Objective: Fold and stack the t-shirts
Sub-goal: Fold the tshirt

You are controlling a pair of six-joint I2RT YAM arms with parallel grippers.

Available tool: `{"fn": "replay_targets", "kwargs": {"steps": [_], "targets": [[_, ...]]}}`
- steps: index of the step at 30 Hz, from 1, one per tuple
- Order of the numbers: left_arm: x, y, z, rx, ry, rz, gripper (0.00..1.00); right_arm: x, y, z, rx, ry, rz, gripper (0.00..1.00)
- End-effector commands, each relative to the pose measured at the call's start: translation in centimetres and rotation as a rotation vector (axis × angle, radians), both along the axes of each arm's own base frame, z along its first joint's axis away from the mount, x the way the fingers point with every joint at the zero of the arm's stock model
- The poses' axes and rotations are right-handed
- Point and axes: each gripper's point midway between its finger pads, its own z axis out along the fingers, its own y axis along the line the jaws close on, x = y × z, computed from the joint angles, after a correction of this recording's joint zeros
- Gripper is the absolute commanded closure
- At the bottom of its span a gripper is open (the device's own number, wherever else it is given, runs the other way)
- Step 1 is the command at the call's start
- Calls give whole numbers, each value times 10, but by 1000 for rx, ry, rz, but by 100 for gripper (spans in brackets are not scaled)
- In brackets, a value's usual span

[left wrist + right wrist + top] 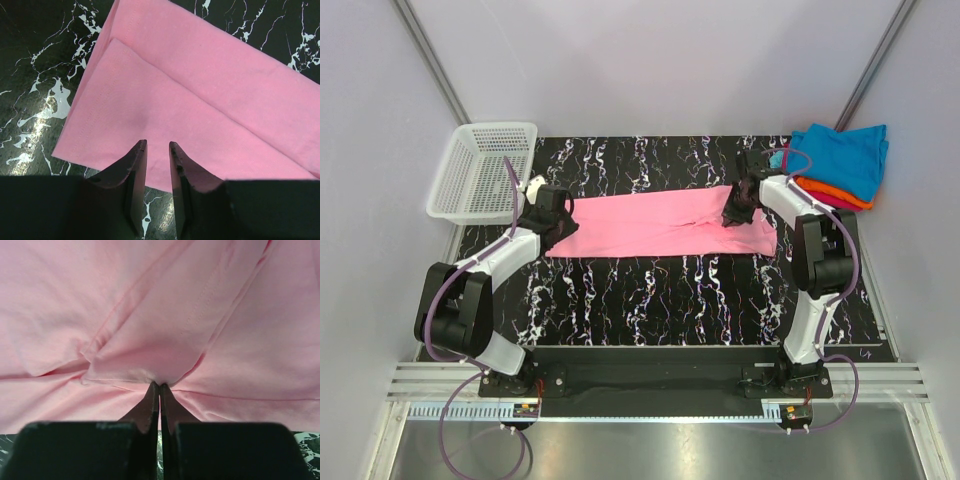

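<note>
A bright pink t-shirt (pixel 650 225) lies as a long folded strip across the black marble table (pixel 650 295). Over the strip's left end hovers my left gripper (pixel 563 222), open. In the left wrist view its fingertips (pixel 157 145) stand a narrow gap apart above the near hem of the pink cloth (pixel 200 85), with nothing between them. My right gripper (pixel 735 215) is at the strip's right end. In the right wrist view its tips (pixel 160 385) are shut on a puckered fold of the pink cloth (pixel 150 315). A teal-blue t-shirt (pixel 842 157) tops a folded stack over an orange one (pixel 842 195) at the back right.
A white mesh basket (pixel 498 127) stands at the back left corner, just behind the left arm. The folded stack lies close behind the right arm's wrist. Grey walls close in the table on three sides.
</note>
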Motion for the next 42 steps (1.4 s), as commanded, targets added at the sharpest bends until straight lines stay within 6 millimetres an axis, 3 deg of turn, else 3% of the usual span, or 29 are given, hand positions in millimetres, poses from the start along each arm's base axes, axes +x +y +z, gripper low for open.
{"fn": "replay_targets", "kwargs": {"steps": [1,7,11,12,14,15,19,24,29,38,42], "targets": [[9,0,18,0,-51,-2,71,17,-3,39,-39,-96,15,100],[9,-1,18,-2,-52,-3,71,39,3,41,-26,-122,48,100],[11,-1,21,-2,-58,-4,71,66,16,47,2,-167,107,100],[12,-1,22,-3,-60,-4,71,70,20,37,15,-151,125,100],[13,-1,23,0,-62,-5,71,85,25,42,29,-177,137,100],[14,-1,25,1,-65,-7,71,86,30,31,48,-158,167,100],[16,-1,28,6,-70,-8,71,100,44,23,96,-158,213,100],[18,-3,26,-1,-62,-9,71,100,61,16,161,-155,292,100],[18,-7,21,-14,-51,-15,71,97,64,14,166,-158,332,100],[15,-7,23,-12,-57,-19,72,107,89,35,294,-243,408,100],[15,-4,27,0,-64,-17,71,109,95,26,319,-226,413,100]]}}
